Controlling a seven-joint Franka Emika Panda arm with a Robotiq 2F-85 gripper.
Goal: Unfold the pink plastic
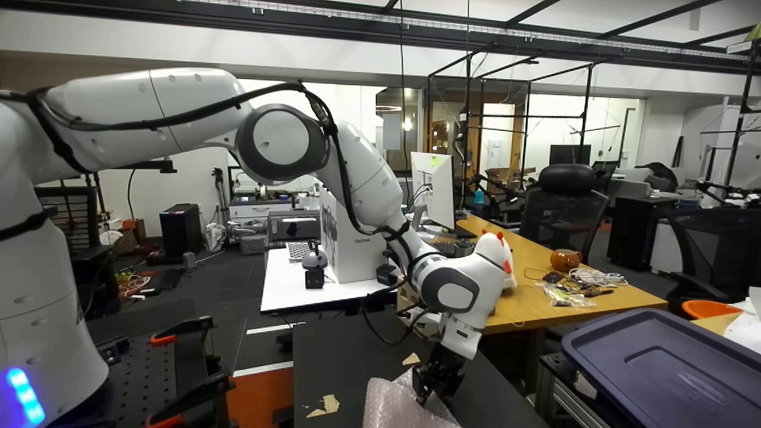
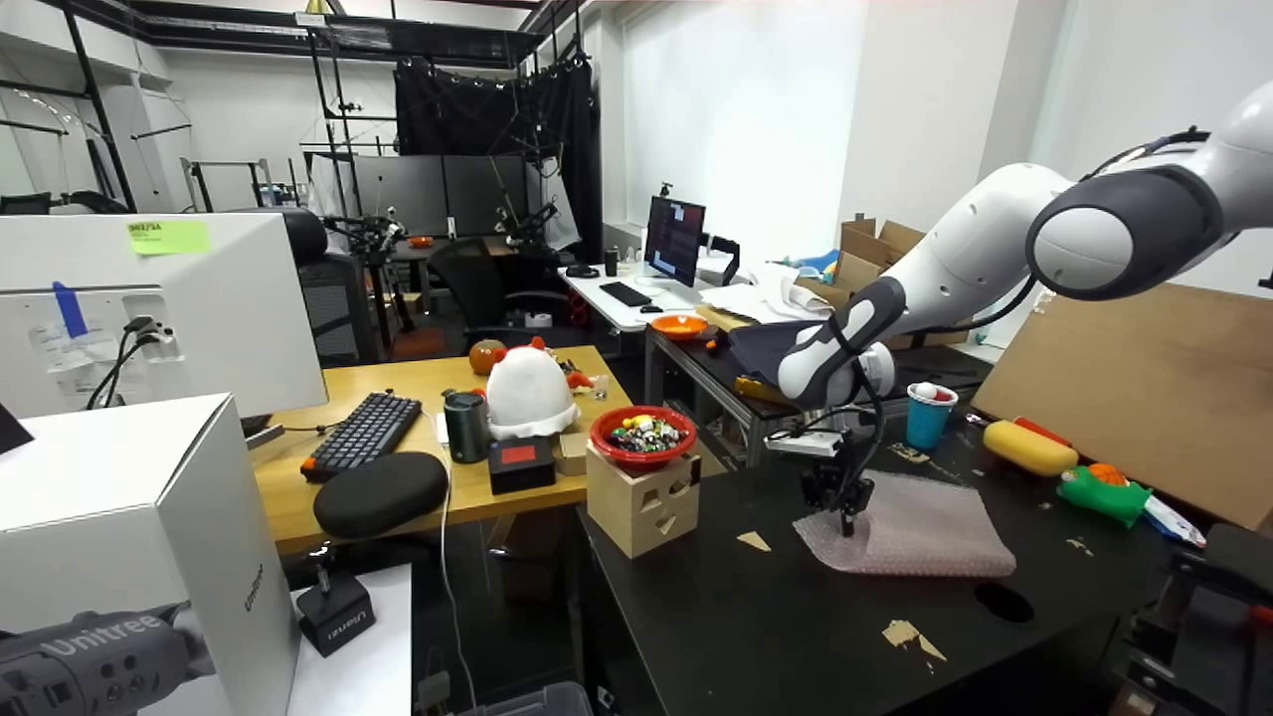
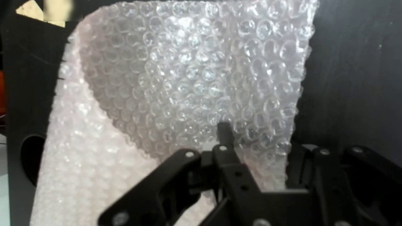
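The pink plastic is a sheet of pale pink bubble wrap (image 2: 945, 537) on the black table, seen in both exterior views. In the wrist view a clear-looking flap of the bubble wrap (image 3: 188, 62) lies folded over a pinker layer at the lower left. My gripper (image 3: 260, 141) points down at the flap's side edge, its jaws apart. One of its fingers (image 3: 225, 135) is over the bubbles, while the opposite one stands just past the wrap's edge, its tip hard to make out against the dark table. The flap's edge runs between them, not visibly pinched.
Tan scraps (image 2: 905, 634) and a round dark hole (image 2: 1004, 602) are near the sheet. Behind it stand a blue cup (image 2: 927, 423), a yellow toy (image 2: 1029, 447) and a green toy (image 2: 1102, 497). A wooden box (image 2: 641, 512) bears a red bowl. A dark bin lid (image 1: 666, 368) lies alongside.
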